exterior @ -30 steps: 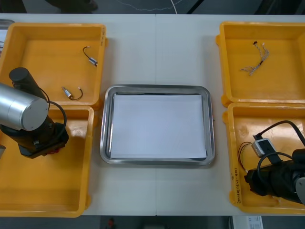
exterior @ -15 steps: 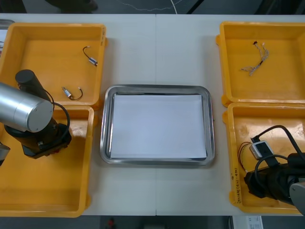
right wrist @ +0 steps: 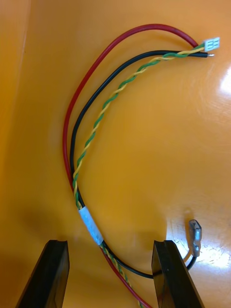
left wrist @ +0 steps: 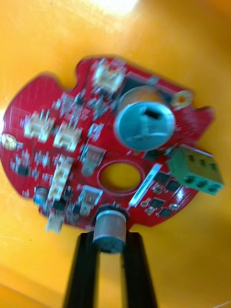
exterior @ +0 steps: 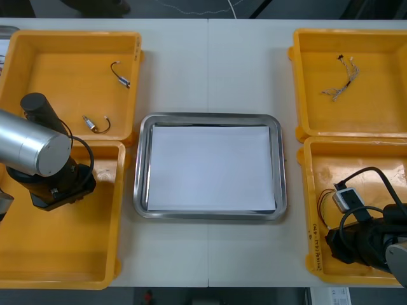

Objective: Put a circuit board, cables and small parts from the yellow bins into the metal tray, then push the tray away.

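Note:
A round red circuit board (left wrist: 96,144) lies on the floor of the near left yellow bin (exterior: 63,254). My left gripper (left wrist: 110,240) is shut on the board, its black fingers (left wrist: 86,274) pinching a small metal cylinder at the board's edge. In the near right bin (exterior: 318,210), my right gripper (right wrist: 111,269) stands open just above the floor. A bundle of red, black and yellow-green twisted cables (right wrist: 79,159), taped together in white, runs between its fingers. The metal tray (exterior: 210,117), white inside, sits between the bins.
The far left bin (exterior: 38,44) holds two small metal parts (exterior: 121,75) with dark leads. The far right bin (exterior: 381,121) holds a thin cable bundle (exterior: 340,86). Bare table lies beyond the tray.
My left arm has shifted slightly right and its fingers have closed on the circuit board. My right arm has sunk a little in its bin, still open.

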Available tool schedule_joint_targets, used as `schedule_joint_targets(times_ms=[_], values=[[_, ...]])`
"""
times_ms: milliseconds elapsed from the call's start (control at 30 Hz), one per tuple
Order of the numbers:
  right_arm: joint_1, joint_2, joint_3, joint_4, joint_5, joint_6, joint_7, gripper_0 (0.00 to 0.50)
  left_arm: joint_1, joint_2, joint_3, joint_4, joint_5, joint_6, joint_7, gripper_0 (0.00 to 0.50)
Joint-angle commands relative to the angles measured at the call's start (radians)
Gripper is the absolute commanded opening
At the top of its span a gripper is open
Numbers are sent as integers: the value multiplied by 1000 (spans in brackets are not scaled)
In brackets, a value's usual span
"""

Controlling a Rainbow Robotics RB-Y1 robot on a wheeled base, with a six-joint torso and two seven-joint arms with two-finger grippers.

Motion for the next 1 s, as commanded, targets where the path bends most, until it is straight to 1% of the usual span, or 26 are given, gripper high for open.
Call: schedule_joint_targets(times_ms=[33, 133, 267, 433, 500, 533, 567, 600, 633, 667, 900, 1000], values=[[29, -2, 14, 18, 7, -35, 23, 500, -23, -14, -14, -4, -13, -15, 45, 0], [28, -4, 14, 50, 1, -75, 29, 500, -23, -12, -12, -6, -12, -14, 40, 0], [28, -10, 14, 53, -5, -75, 21, 500, -23, -8, -10, -9, -5, -11, 34, 0], [26, -12, 14, 53, -13, -74, 20, 500, -20, 9, 19, -47, 41, 15, 23, 0], [26, -13, 12, 53, -19, -74, 20, 500, -19, 20, 36, -84, 62, 49, 17, 0], [28, -15, 14, 53, -21, -72, 20, 412, -17, 23, 45, -101, 76, 65, 14, 0], [26, -15, 14, 53, -22, -69, 20, 289, -17, 26, 49, -108, 79, 65, 13, 0], [26, -15, 14, 53, -25, -61, 20, 289, -16, 30, 56, -128, 85, 65, 10, 0], [26, -15, 14, 53, -27, -57, 21, 21, -16, 34, 57, -137, 87, 65, 7, 0], [26, -15, 14, 53, -30, -54, 20, 0, -13, 44, 62, -164, 90, 65, 2, 0], [26, -18, -1, 36, -31, -51, 25, 0, 23, 80, 79, -236, 113, 65, -13, 0], [21, -18, -23, 12, -35, -20, 28, 0, 38, 95, 98, -274, 123, 65, -27, 0]])
